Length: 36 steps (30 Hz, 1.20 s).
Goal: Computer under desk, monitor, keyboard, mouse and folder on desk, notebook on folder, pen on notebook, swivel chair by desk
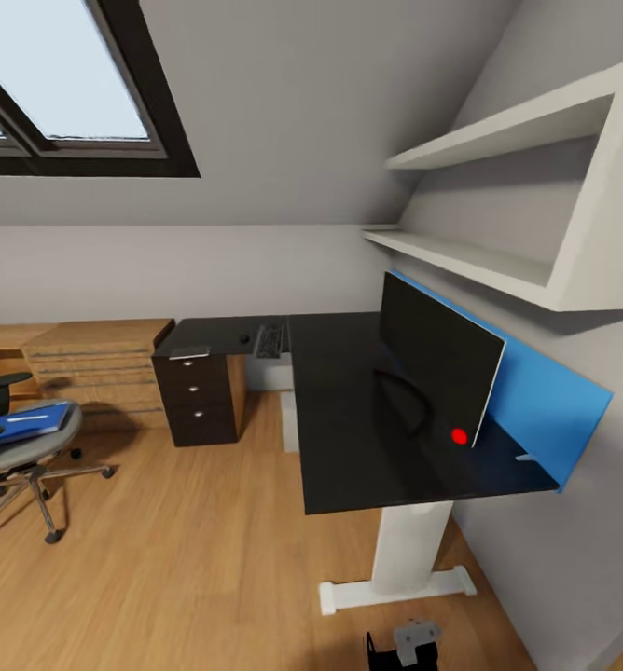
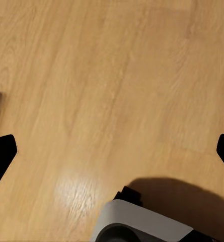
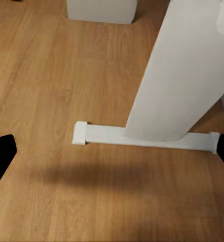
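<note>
Wood floor (image 1: 190, 531) runs under the desk (image 1: 349, 438); monitor (image 1: 437, 368) sits there, folder (image 1: 27, 422) waits on swivel chair (image 1: 22, 447). Both hands wide open, empty.

no readable text or labels

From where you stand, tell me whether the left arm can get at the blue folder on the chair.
Probably not: the folder lies on the swivel chair across open floor, and the left wrist view looks down at bare floor.
</note>
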Motion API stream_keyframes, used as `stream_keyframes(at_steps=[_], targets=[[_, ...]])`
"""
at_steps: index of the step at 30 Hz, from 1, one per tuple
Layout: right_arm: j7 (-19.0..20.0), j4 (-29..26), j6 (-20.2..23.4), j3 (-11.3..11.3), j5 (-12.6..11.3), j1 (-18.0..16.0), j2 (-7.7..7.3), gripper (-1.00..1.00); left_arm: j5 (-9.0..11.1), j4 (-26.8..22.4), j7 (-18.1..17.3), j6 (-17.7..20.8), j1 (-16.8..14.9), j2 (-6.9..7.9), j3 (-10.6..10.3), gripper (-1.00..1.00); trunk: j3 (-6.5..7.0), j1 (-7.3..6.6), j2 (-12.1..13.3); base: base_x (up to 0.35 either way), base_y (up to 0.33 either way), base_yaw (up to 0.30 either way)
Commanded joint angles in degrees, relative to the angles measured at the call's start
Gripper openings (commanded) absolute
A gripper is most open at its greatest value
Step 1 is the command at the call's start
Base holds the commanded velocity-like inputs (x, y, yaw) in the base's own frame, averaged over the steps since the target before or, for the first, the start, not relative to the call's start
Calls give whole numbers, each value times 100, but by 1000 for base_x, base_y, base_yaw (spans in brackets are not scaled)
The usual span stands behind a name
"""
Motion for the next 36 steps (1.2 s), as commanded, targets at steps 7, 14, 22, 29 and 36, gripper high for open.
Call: stream_keyframes(at_steps=[7, 14, 22, 29, 36], targets=[[-12, 8, -22, 51, -56, -6, 2, 100, 57, 4, 33, -26, -4, -2, -54, 100, -8, 3, -6, 148, 328, -63], [-9, 10, -22, 51, -56, -6, 8, 100, 57, 4, 33, -26, -4, -4, -55, 100, -8, 3, -6, 149, 327, -152], [-8, 61, -22, 51, -56, -6, 53, 100, 65, 4, 33, -43, -5, -1, -49, 100, -8, 3, -6, 149, 327, -232], [-8, 75, -22, 51, -56, -6, 81, 100, 71, 4, 39, -51, -5, 4, -38, 100, -8, 3, -6, 149, 327, -70], [-8, 78, -14, 51, -56, -6, 116, 100, 74, 4, 41, -55, -4, 5, -37, 100, -8, 3, -6, 149, 326, -6]])
